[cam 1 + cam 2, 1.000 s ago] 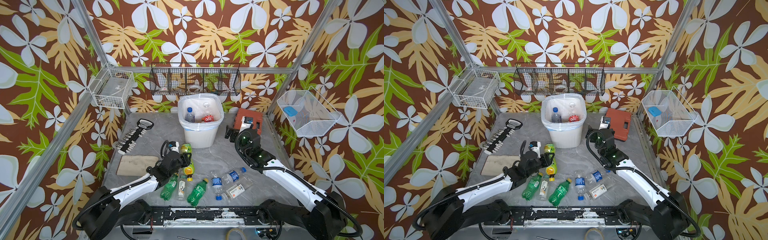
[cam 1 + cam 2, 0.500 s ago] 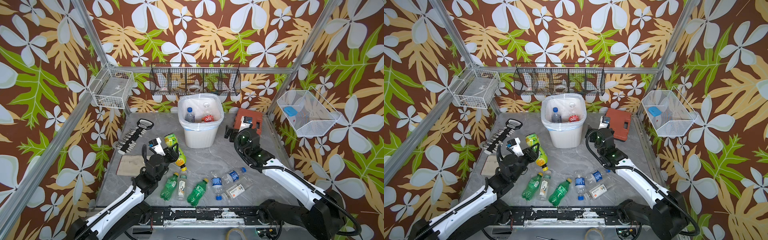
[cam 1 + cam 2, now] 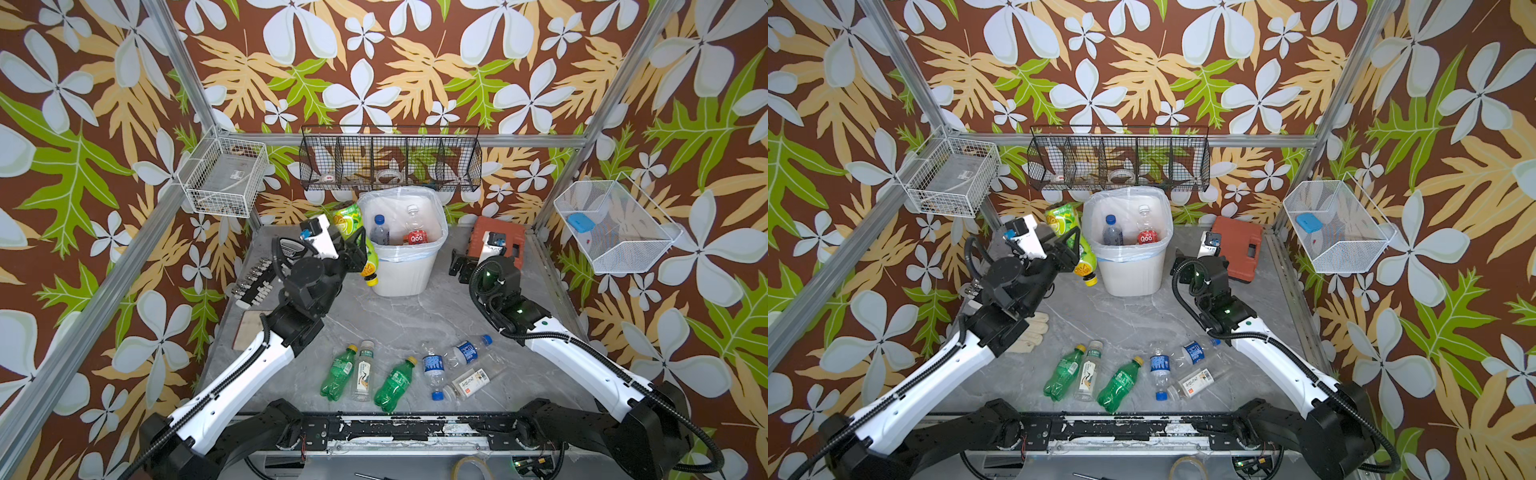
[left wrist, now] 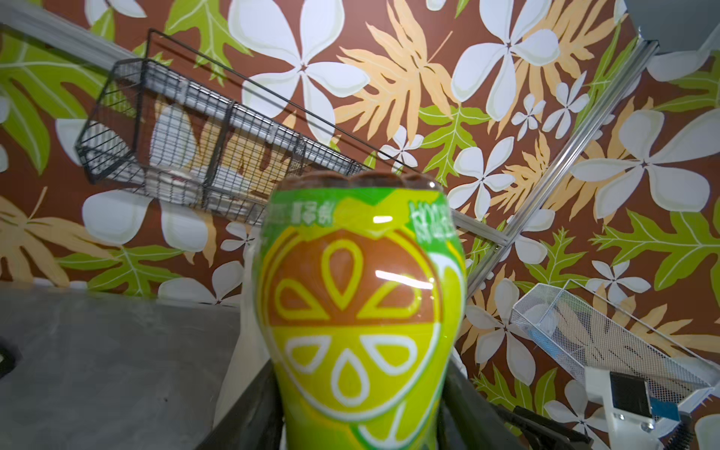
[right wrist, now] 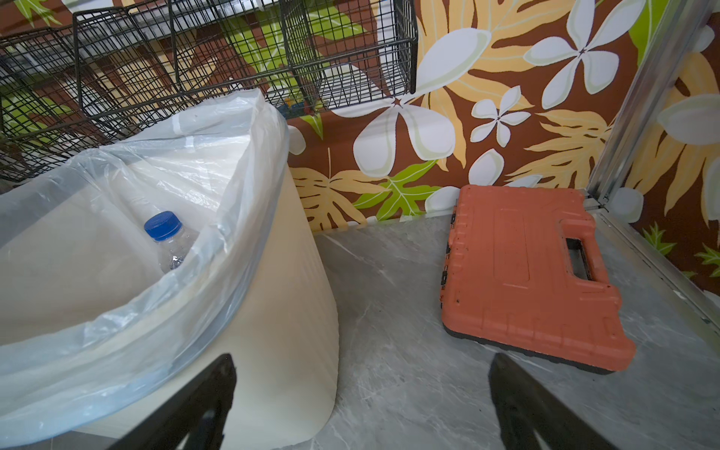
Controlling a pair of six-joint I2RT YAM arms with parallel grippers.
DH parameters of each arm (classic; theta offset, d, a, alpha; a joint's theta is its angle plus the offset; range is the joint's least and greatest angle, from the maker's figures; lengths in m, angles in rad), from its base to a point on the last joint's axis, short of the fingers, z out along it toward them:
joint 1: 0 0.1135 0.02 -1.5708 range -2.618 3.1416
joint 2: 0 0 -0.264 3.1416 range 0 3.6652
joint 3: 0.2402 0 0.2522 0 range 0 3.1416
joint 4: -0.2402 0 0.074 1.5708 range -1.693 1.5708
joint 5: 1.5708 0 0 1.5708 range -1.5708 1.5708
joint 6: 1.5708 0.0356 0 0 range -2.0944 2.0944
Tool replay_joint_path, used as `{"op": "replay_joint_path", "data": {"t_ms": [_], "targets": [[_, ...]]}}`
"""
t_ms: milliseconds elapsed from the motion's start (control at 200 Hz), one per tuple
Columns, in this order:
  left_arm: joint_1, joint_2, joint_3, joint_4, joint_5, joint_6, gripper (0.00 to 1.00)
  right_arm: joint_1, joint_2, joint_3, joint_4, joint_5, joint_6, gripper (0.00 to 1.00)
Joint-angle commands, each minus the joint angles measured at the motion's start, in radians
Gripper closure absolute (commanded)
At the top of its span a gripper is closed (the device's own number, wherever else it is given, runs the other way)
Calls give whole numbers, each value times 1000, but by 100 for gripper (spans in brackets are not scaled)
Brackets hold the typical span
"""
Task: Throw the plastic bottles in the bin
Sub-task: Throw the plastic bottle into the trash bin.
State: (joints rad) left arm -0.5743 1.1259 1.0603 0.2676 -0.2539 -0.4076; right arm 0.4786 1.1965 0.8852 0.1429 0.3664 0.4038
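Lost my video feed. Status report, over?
Left hand gripping yellow-green lemon-label plastic bottle, cap down, by white bag-lined bin's rim. Right hand open, empty. Bin mouth unobstructed.

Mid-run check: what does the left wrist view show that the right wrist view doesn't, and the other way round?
Only left wrist: the lime bottle, close up and gripped by the left end effector, plus the white mesh basket.
Only right wrist: a blue-capped bottle inside the bin, the orange case, and the right end effector, open and empty.
Both: the black wire basket and the grey tabletop.
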Motion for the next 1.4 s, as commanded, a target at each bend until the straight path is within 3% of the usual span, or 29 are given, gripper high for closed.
{"op": "replay_joint_path", "data": {"t_ms": [0,200,360,480,911,946,1026,1081,1271,1391], "targets": [[4,143,179,-32,90,105,42,0,-17,0,11,19,1,1],[16,500,673,-278,139,207,42,-1,-61,-23,-9,47,-9,0],[27,786,1101,-568,103,293,42,-6,-79,-27,-22,48,-14,0],[25,916,1281,-686,51,335,42,-9,-81,-23,-29,53,-20,0],[27,870,1150,-620,20,348,40,-10,-63,-12,-23,39,-20,1],[26,870,1150,-623,22,348,36,-11,-64,-14,-20,40,-19,0],[26,857,1139,-626,20,338,11,-11,-64,-12,-20,41,-16,0],[27,832,1109,-608,17,333,1,-10,-61,-5,-28,39,-16,0],[27,656,865,-425,19,308,0,-10,-56,-2,-26,39,-13,0],[27,465,565,-191,22,287,0,-10,-45,3,-27,25,-12,0]]}}
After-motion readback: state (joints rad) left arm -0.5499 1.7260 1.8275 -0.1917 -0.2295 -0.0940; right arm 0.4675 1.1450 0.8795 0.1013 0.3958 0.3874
